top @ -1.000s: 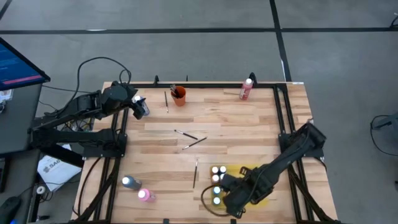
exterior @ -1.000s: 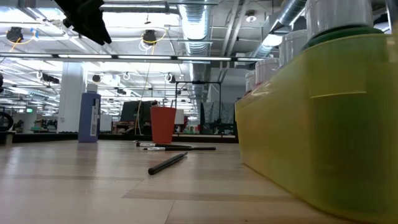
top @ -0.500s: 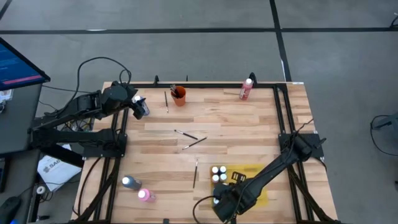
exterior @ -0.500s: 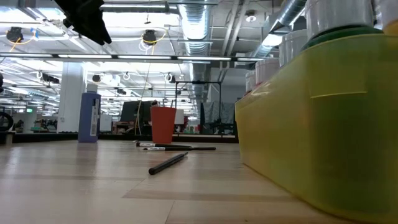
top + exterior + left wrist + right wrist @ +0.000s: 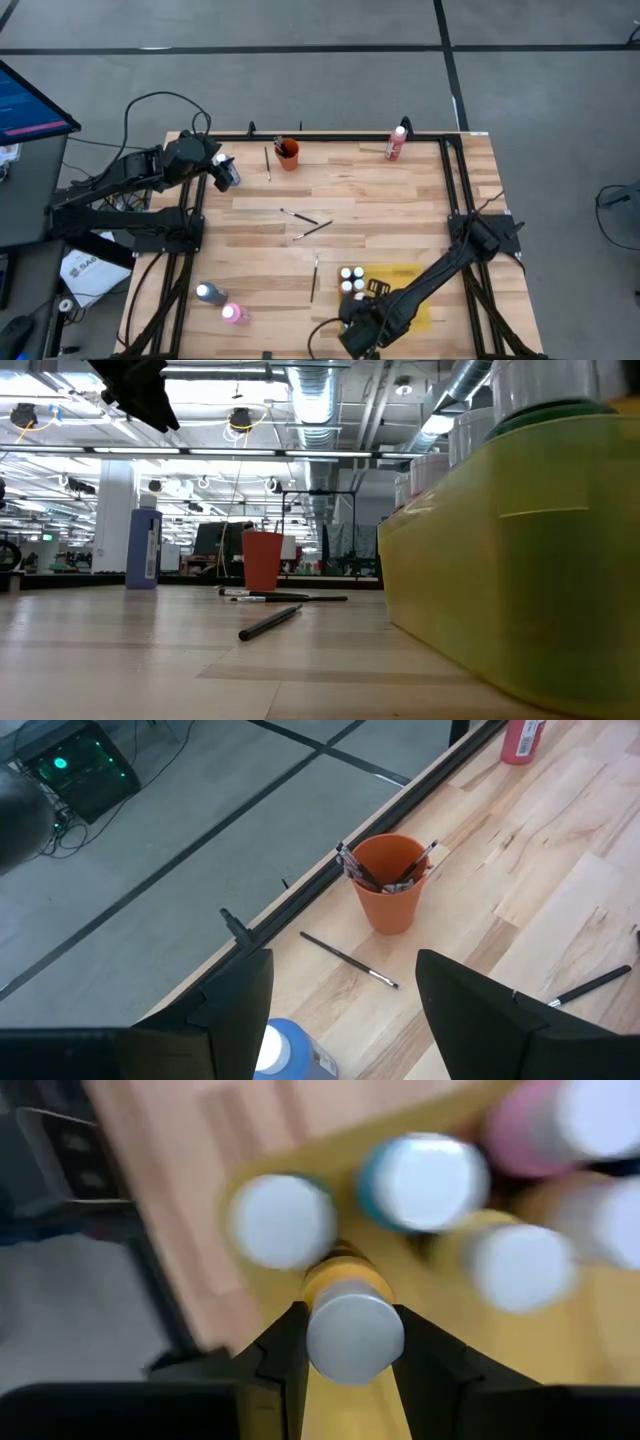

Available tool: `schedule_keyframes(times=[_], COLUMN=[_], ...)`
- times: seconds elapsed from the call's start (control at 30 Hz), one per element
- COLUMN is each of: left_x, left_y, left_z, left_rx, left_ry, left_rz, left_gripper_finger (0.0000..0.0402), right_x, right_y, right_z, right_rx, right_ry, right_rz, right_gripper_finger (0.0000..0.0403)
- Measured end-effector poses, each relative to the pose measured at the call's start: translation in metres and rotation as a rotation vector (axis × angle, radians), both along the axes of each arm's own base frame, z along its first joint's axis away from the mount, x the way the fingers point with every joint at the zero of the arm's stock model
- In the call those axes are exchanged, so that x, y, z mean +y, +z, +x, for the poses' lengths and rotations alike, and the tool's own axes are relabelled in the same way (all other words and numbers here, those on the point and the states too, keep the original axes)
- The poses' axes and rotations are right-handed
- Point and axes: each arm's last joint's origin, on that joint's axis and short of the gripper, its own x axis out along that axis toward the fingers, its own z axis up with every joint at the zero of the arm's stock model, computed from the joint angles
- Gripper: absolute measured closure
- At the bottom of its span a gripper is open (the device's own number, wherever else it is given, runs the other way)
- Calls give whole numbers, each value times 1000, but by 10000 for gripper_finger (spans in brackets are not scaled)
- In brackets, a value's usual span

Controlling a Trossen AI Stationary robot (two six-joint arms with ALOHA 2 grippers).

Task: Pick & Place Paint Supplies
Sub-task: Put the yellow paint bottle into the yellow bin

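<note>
- Right gripper [image 5: 345, 1342] is clamping a yellow bottle [image 5: 347, 1312] between its two fingers, over the yellow tray [image 5: 415, 278] at the lower centre-right of the high view.
- White-capped bottles are standing in the tray just beside it: a blue one [image 5: 420, 1180], a pink one [image 5: 560, 1125] and more around them.
- Left gripper [image 5: 340, 1010] is hanging with fingers spread apart at the upper left of the table [image 5: 380, 200], holding nothing.
- An orange cup [image 5: 288, 154] with brushes in it is sitting near the top edge, one brush [image 5: 267, 162] lying just beside it.
- Two crossed brushes [image 5: 306, 224] are lying mid-table, another brush [image 5: 314, 277] left of the tray.
- A red bottle [image 5: 396, 144] is standing near the top right edge.
- A blue bottle [image 5: 208, 294] and a pink bottle [image 5: 233, 313] are sitting at the lower left.
</note>
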Motion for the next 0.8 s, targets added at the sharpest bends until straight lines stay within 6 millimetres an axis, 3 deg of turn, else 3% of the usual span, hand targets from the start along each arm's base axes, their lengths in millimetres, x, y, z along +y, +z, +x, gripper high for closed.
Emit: schedule_keyframes(times=[0.33,0.6,0.8], left_x=[0,-3,-14], left_y=[0,-1,-10], left_z=[0,2,1], left_rx=[1,-23,17], left_ry=[0,-100,-368], left_rz=[0,-78,-302], left_gripper_finger=[164,164,164], right_x=[-3,-3,-3], right_y=[-9,-9,-7], right_z=[0,3,2], right_rx=[42,26,28], right_ry=[-5,-9,3], right_rz=[-50,-37,-34], right_gripper_finger=[292,189,167])
